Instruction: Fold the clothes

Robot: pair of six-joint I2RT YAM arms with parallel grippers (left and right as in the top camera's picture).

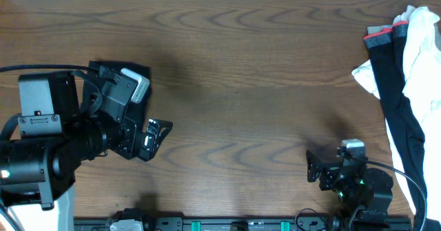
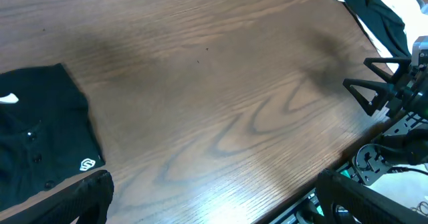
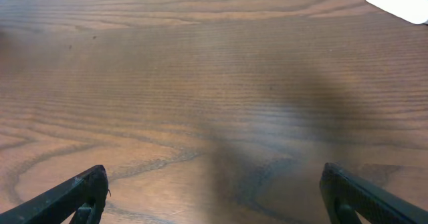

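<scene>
– the left gripper (image 2: 214,180), is it holding something?
– no. its two fingers (image 2: 87,197) stand wide apart at the lower corners of the left wrist view, and between them i see only bare wood. it touches no cloth
– and the right gripper (image 3: 214,174)?
– the same. its fingers are spread wide, with nothing between them and only wood grain below. in the overhead view it is near the front edge, on the right side
– where is the t-shirt (image 2: 47,130)?
– on the left part of the table (image 1: 241,65). it lies flat as a folded rectangle, with a small white logo (image 2: 87,164) near one corner. from above, the left arm covers most of it. the gripper is high above the table, not on it
– what else is on the surface?
– at the far right a black garment with a grey-and-red band (image 1: 396,100) lies together with a white cloth (image 1: 420,58). the wood is brown with darker grain. of the room i can see only a pale strip behind the far edge
</scene>
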